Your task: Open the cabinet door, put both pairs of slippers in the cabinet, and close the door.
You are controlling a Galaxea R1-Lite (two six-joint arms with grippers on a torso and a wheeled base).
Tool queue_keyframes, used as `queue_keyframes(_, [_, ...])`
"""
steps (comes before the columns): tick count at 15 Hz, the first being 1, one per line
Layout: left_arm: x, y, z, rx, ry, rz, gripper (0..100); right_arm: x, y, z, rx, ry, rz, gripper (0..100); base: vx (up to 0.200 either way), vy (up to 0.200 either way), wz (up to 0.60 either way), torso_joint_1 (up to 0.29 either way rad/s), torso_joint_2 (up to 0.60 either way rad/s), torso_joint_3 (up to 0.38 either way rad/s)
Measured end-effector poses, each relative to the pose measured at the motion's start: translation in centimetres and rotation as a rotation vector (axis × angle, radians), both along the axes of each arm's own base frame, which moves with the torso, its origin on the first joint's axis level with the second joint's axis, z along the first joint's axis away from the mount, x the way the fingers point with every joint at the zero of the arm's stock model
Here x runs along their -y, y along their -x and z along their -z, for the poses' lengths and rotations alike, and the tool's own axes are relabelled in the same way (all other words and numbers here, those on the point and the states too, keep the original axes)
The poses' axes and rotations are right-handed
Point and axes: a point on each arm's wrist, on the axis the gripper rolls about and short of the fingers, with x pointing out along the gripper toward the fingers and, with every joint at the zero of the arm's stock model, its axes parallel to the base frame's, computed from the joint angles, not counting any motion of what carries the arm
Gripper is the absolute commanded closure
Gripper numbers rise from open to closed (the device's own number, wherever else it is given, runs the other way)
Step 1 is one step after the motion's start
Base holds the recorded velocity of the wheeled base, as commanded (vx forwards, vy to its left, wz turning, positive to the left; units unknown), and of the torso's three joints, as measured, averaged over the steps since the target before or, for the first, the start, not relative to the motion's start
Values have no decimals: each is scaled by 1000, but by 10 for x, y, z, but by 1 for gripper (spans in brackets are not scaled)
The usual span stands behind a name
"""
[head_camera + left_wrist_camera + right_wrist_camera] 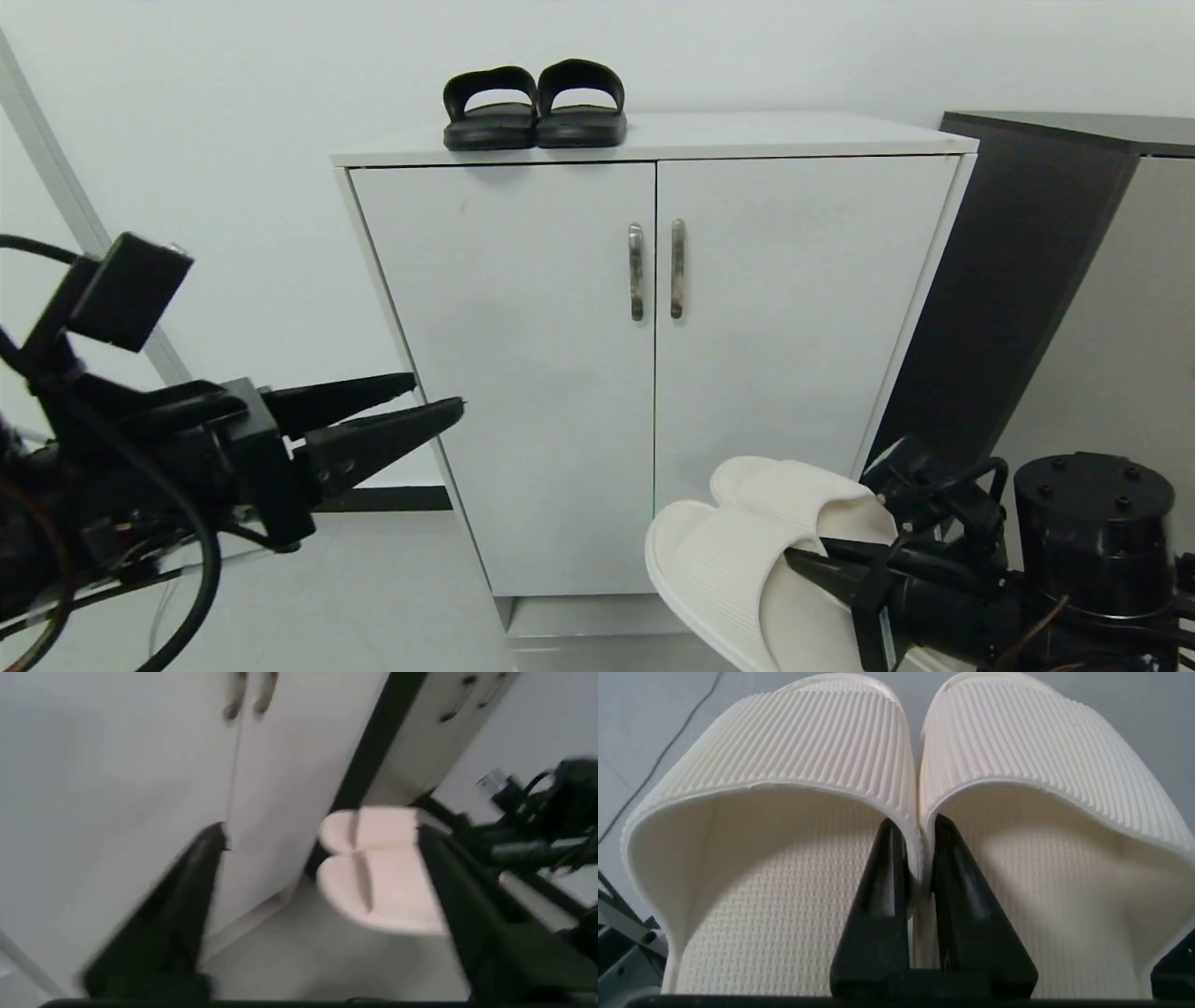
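At the foot of the cabinet (523,373), both doors are shut, so this is the very first step: the door has to be opened before any slipper goes in. The two handles (636,272) sit side by side at the centre seam, right in the middle of the head view.

Over at 8 o'clock, the left gripper (439,392) hangs level with the lower half of the left door. Its fingers are spread, nothing is between them, and the tips point across toward the cabinet. It sits below the handles and off to their side.

Down at 5 o'clock, the right gripper (803,560) is clamped on the white slippers (747,551). The wrist view shows it pinching the two inner walls together (918,849), so the pair rides as one bundle, toes forward, low in front of the right door. The black slippers (534,107) wait at 12 o'clock on the cabinet top, side by side, near the front edge.

My read is that the free left arm is the one to open up. It needs to rise and swing in toward a handle, close around the bar, then pull out along the door's arc. The loaded right arm sits near the right door's swing, so it may need to stay back.
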Motion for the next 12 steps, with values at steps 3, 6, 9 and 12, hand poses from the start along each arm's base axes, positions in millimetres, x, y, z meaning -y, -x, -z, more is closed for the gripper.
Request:
queue_keyframes(3, [29,-17,-10,-17,92,108,0,0,1,0,-4,-7,-20,100,0,0,0,0,0,0])
queue_keyframes(6, [59,-41,-26,3,125,186,0,0,1,0,-5,-6,-18,100,0,0,0,0,0,0])
queue_keyframes(9, [87,-68,-37,-34,148,257,0,1,1,0,-7,-8,-15,100,0,0,0,0,0,0])
queue_keyframes(12, [108,-93,-45,-90,173,353,0,1,1,-2,9,-18,-12,100,0,0,0,0,0,0])
